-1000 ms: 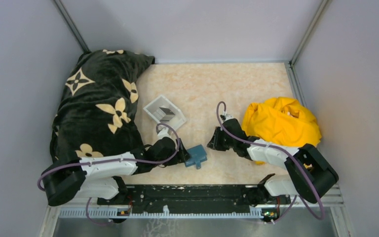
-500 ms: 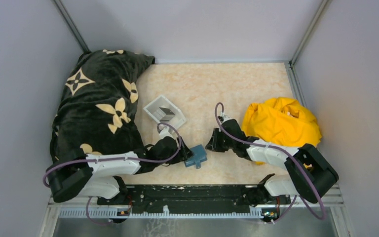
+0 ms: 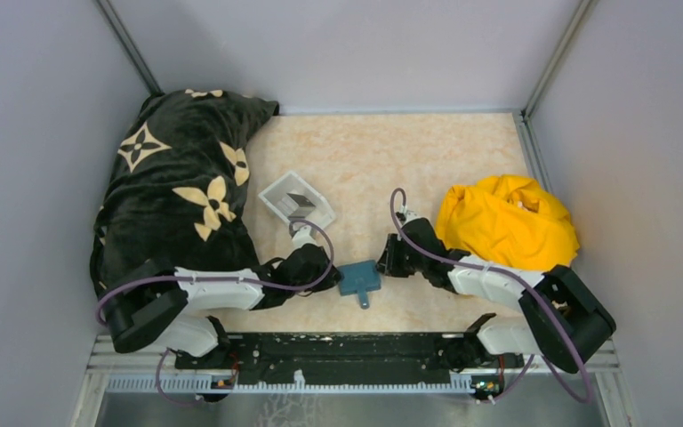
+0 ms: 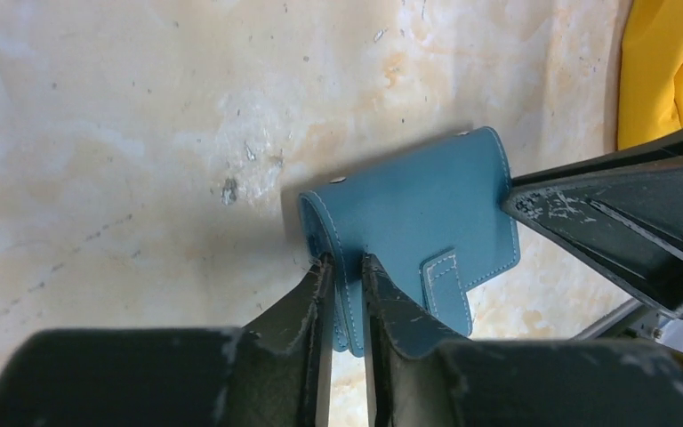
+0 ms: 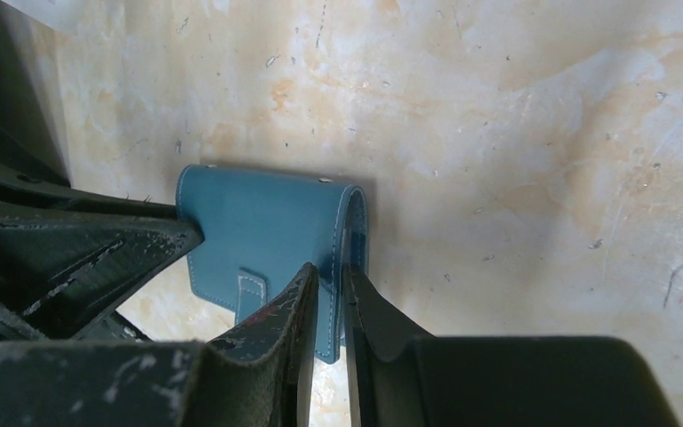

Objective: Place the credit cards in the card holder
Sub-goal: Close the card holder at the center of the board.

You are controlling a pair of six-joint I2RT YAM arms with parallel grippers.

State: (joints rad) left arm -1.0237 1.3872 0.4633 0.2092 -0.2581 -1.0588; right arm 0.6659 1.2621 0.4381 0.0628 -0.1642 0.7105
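A: What takes up the most room?

B: The pale marbled surface (image 3: 409,151), walled in grey. Down the left side of the overhead view, from the upper left corner to the lower left, lies a dark blanket (image 3: 178,178) with cream flower shapes. At the right sits a bunched yellow cloth (image 3: 507,218), smaller than the blanket.

A: And in the middle?

B: A clear tray (image 3: 271,191) stands left of centre, near the blanket's edge. Below it, at lower centre, is the teal card holder (image 3: 357,277). It is folded shut and sits between the two arms, well apart from the tray.

A: Who has hold of it?

B: Both. The left gripper (image 4: 345,262) comes in from the left of the overhead view. Its fingers stand narrow, and one stitched edge of the card holder is pinched between them. The right gripper (image 5: 329,271) comes from the right and pinches the opposite edge the same way, with only a slim gap. Each wrist view shows the other arm's fingers at the far end of the holder.

A: Is it lifted?

B: I cannot tell. A shadow falls on the surface beside it, but whether it is touching is unclear.

A: Anything smaller?

B: A grey card (image 3: 301,200) lies inside the tray. Smaller still is the stitched tab (image 4: 449,285) on the holder's face.
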